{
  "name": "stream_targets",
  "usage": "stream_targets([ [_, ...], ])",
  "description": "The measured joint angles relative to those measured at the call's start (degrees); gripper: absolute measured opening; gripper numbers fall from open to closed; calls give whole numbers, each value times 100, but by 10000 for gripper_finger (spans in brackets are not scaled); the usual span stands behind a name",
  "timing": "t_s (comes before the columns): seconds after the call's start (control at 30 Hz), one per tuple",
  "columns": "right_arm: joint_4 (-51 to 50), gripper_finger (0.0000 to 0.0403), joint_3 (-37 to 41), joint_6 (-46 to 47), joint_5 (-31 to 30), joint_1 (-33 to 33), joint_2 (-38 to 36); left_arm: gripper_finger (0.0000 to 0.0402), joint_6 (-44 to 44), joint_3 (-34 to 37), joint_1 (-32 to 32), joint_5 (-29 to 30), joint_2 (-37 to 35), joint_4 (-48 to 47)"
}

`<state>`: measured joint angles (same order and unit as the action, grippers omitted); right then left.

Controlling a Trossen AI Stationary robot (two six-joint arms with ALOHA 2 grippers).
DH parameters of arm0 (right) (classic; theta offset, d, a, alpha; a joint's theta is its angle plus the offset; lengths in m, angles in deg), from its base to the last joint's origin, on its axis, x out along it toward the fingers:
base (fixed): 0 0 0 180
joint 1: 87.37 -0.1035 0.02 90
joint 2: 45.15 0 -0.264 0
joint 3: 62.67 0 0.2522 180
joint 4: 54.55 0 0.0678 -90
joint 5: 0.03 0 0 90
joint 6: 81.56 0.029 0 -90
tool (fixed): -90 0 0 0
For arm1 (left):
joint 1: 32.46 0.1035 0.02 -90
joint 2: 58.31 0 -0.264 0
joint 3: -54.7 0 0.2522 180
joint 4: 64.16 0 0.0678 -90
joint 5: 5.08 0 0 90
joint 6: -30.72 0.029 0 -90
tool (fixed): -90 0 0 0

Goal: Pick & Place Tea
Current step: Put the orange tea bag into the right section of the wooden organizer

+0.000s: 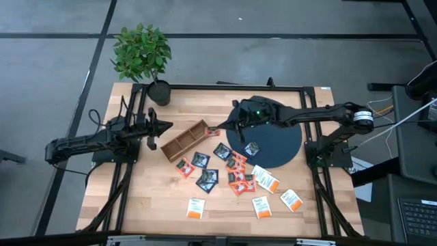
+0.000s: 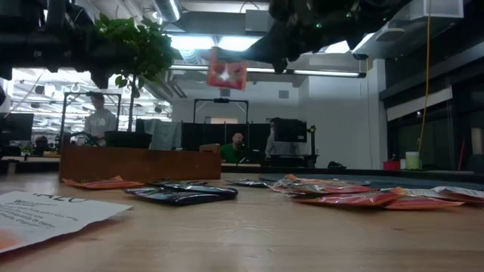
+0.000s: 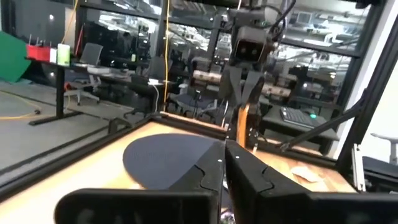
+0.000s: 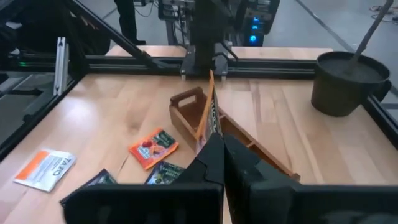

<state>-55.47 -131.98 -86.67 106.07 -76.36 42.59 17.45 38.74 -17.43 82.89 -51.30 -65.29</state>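
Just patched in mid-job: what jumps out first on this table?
The right gripper holds a red-orange tea sachet in the air over the near end of the wooden divided box. The other tea sachets lie scattered in front of the dark round disc. The left gripper waits shut by the box's far end.

One red-orange flat square tea sachet (image 2: 227, 73) hung edge-on in the air above the table, near the end of the brown wooden divided box (image 1: 186, 140). One dark sachet (image 1: 252, 148) lay on the dark round disc (image 1: 283, 147). The remaining dark, red-orange and white orange-banded sachets (image 1: 235, 179) lay flat, scattered on the wooden tabletop (image 1: 150, 198).
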Motion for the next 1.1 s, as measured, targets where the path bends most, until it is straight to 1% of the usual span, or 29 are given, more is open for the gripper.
stream_targets([
  [0.17,52,0,-121,-101,0,0,173,34,37,-475,1,357,521,-702],
  [0.23,26,0,-252,-132,1,0,251,44,103,-666,1,389,853,-708],
  [0.33,-119,0,-484,-208,0,0,374,60,413,-1014,0,247,1357,-674],
  [0.57,-171,0,-826,-301,2,2,593,97,902,-1803,-1,359,2348,-686],
  [0.73,-131,0,-1158,-677,-1,1,725,113,1005,-2241,-1,384,2978,-685],
  [0.9,-150,0,-1458,-1037,-5,2,875,119,1143,-2601,0,73,3356,-725],
  [1.0,-165,0,-1567,-1196,-22,2,957,120,1156,-2749,-1,54,3465,-780],
  [1.1,-225,0,-1575,-1391,-315,2,958,120,1156,-2928,-1,54,3462,-1070],
])
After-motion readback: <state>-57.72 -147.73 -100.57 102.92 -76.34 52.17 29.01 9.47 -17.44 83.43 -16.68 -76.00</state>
